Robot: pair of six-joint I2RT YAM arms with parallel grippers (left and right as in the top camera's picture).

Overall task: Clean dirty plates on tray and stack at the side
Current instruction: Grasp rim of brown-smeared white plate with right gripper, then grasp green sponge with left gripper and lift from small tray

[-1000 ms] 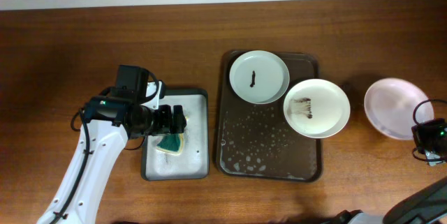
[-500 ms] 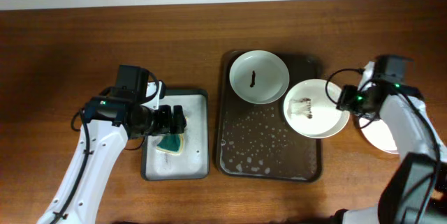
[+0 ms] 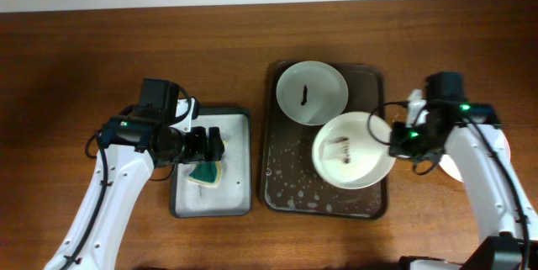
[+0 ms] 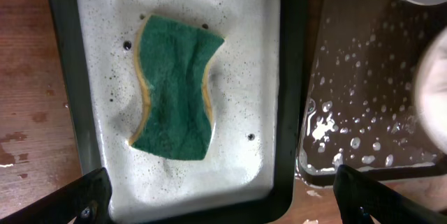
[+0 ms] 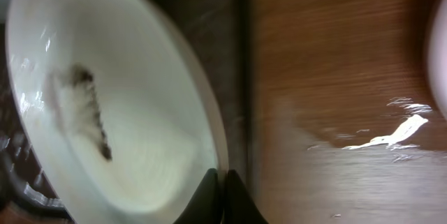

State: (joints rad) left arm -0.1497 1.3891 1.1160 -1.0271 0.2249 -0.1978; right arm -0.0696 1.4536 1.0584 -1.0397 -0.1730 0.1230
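The dark brown tray [image 3: 290, 177] is wet with droplets. A plate with a dark smear [image 3: 312, 92] sits at its far end. A second plate with a brownish smear [image 3: 353, 150] lies over the tray's right half. My right gripper [image 3: 395, 141] is shut on its right rim, as the right wrist view shows [image 5: 223, 182], with the plate [image 5: 119, 98] to the left of the fingers. A third pale plate [image 3: 448, 167] rests on the table to the right, mostly hidden by the right arm. My left gripper [image 3: 210, 146] is open and empty above the sponge [image 4: 174, 88].
A smaller grey tray [image 3: 239, 194] with soapy water holds the green-yellow sponge [image 3: 204, 172], left of the brown tray. In the left wrist view the grey tray's rim [image 4: 290, 77] stands close to the brown tray [image 4: 356, 126]. Wet streaks mark the wooden table [image 5: 384, 140].
My right arm came in from the right, shut on the rim of the brownish-smeared plate and moved it left, further onto the tray. The left arm has not moved.
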